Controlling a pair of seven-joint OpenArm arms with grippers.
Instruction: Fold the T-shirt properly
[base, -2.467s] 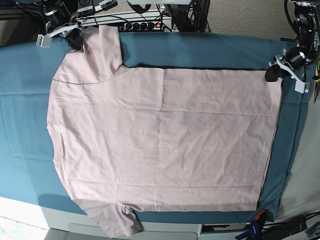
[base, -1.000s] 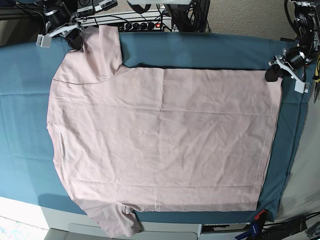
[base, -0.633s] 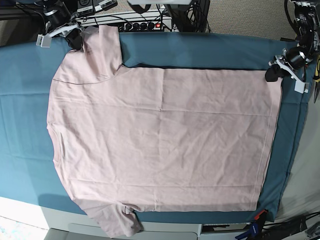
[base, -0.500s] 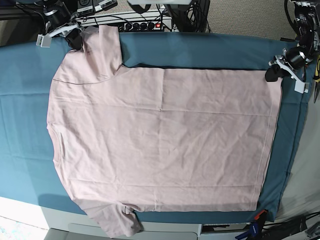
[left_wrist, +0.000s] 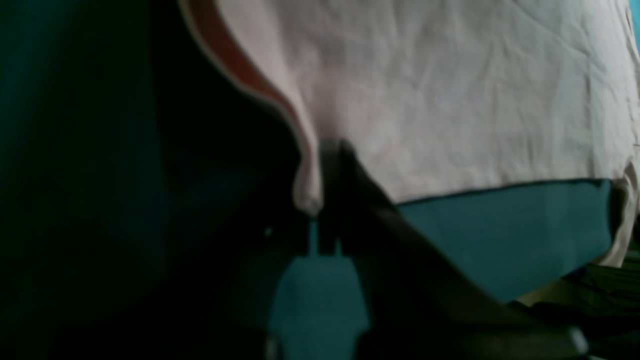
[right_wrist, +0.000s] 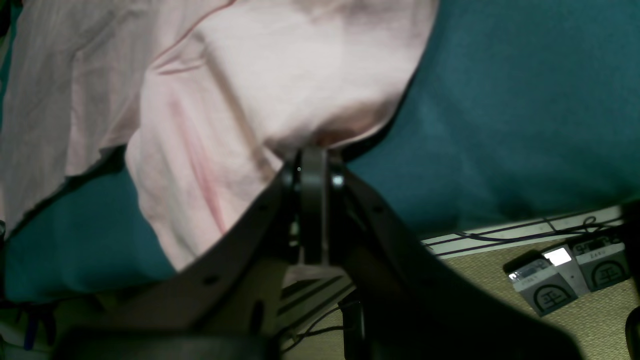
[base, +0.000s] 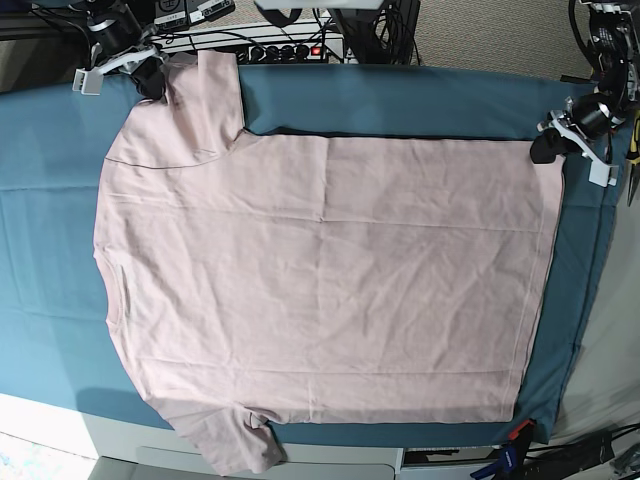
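Right now your T-shirt lies spread flat, plain side up, on the teal cloth covering the table, stretching between your two pincers. Your left gripper is clamped on the hem corner, jaws pressed together with pink fabric bunched just beside them in the wrist view. Your right gripper is pinched tight on the far sleeve's edge, the sleeve draping away from its closed jaws. Past that pincer, grey boxes sit on the floor.

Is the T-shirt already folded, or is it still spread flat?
Spread flat: the T-shirt lies open on the teal cloth, both sleeves out, no fold.
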